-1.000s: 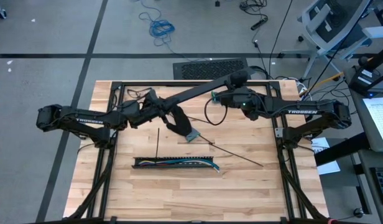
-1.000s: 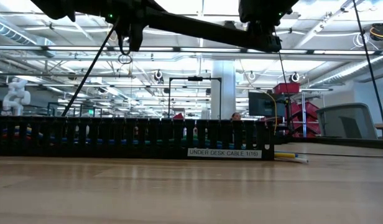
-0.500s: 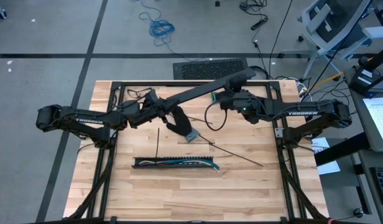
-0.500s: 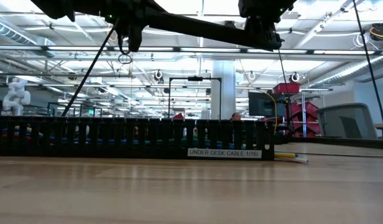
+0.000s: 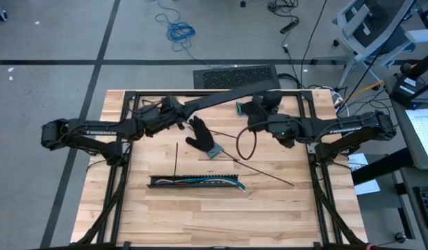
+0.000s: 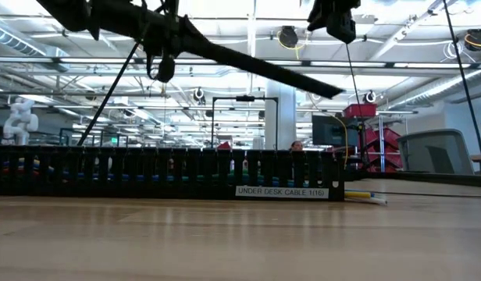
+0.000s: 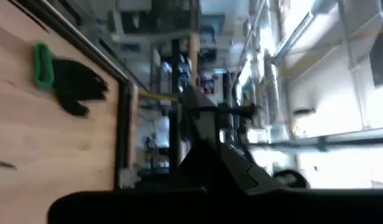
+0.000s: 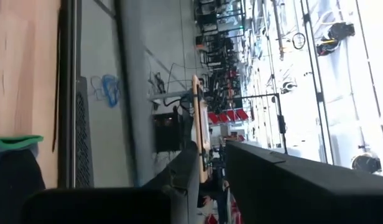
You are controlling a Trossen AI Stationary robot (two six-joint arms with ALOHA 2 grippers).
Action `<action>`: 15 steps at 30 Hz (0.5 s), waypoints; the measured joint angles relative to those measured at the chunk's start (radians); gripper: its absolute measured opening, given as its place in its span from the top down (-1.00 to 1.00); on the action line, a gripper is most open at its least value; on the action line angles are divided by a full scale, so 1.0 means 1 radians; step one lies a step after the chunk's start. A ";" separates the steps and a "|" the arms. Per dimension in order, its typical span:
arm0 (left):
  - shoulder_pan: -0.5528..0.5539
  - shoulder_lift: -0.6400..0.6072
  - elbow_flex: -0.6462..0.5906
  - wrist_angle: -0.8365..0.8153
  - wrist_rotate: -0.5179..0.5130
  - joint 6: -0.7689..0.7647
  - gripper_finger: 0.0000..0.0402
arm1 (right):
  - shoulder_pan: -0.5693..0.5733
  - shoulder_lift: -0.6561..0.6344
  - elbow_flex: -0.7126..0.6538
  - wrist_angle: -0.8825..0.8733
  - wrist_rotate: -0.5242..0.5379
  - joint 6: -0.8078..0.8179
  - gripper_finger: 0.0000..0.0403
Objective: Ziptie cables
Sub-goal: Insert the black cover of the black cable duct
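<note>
A: Cables [image 5: 200, 181] lie in the black slotted strip [image 5: 194, 182], lower centre, bare surface [image 5: 269, 215] around them.

B: Left gripper [image 5: 178, 115], fingers pressed together, and right gripper [image 5: 259, 104], fingers' state unclear, sit near the upper edge.

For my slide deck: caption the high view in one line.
Both arms raised over the table's far half, left hand shut on a long black cover strip, above the slotted cable duct holding the cables.
</note>
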 joint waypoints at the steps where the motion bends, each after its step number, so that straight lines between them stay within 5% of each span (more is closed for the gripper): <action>1: 0.004 -0.002 0.000 0.013 0.017 -0.001 0.96 | 0.005 0.000 0.000 -0.001 0.002 -0.004 0.65; 9: 0.009 -0.002 0.003 -0.007 0.082 0.029 0.96 | 0.028 -0.024 0.000 0.037 0.038 0.060 0.65; 15: 0.026 -0.003 0.003 -0.001 0.462 0.025 0.96 | -0.001 -0.086 0.000 0.168 0.214 0.065 0.65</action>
